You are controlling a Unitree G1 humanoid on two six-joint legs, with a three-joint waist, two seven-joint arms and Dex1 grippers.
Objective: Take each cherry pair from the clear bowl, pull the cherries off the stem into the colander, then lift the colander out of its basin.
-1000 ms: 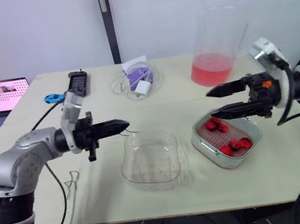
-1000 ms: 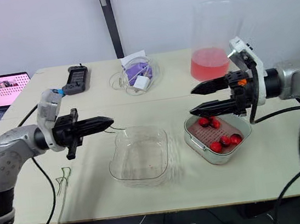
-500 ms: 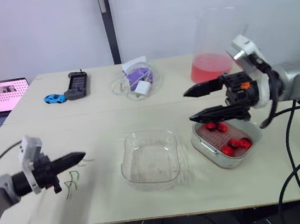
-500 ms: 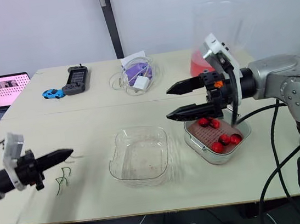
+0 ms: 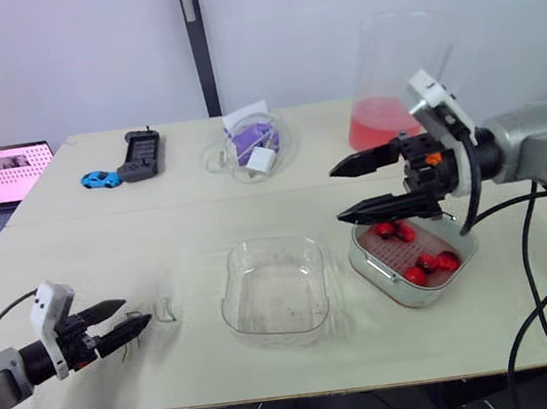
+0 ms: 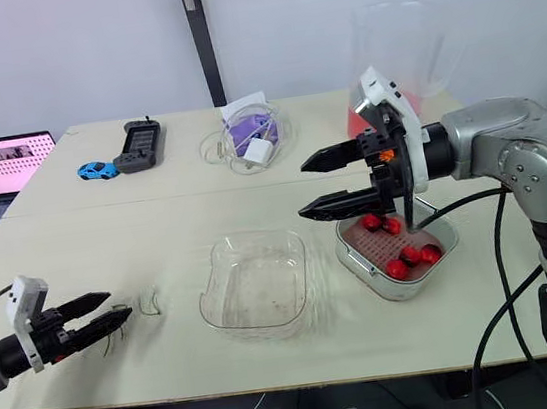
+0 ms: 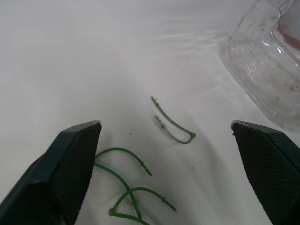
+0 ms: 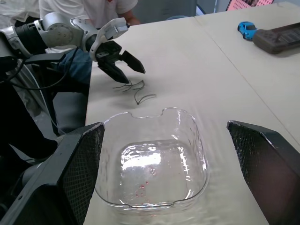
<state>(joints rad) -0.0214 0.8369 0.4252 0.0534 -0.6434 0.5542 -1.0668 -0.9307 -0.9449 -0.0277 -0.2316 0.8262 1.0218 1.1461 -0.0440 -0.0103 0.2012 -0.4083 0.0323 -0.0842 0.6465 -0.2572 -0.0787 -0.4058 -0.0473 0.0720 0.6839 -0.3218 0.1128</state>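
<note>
The clear bowl (image 5: pixel 273 290) stands empty at the table's front middle, with only red specks on its bottom. To its right the colander (image 5: pixel 430 241) sits in its metal basin (image 5: pixel 375 272) and holds several red cherries (image 5: pixel 425 267). My right gripper (image 5: pixel 337 194) hovers open over the colander's left edge, nothing between its fingers (image 8: pixel 79 168). My left gripper (image 5: pixel 133 316) is low at the front left, open. A bare green stem (image 7: pixel 173 126) lies on the table just beyond it, and more stems (image 7: pixel 126 187) lie beneath its fingers (image 7: pixel 70 164).
At the back stand a tall clear pitcher with pink liquid (image 5: pixel 389 88), a bag with cables (image 5: pixel 252 152), a black controller (image 5: pixel 141 153), a blue toy car (image 5: pixel 99 179) and a laptop (image 5: pixel 5 169). A person in a white shirt (image 8: pixel 93 9) shows in the right wrist view.
My left gripper swung from beside the bowl down to the front left, opened and let a stem drop on the table. My right gripper shifted left and stays open.
</note>
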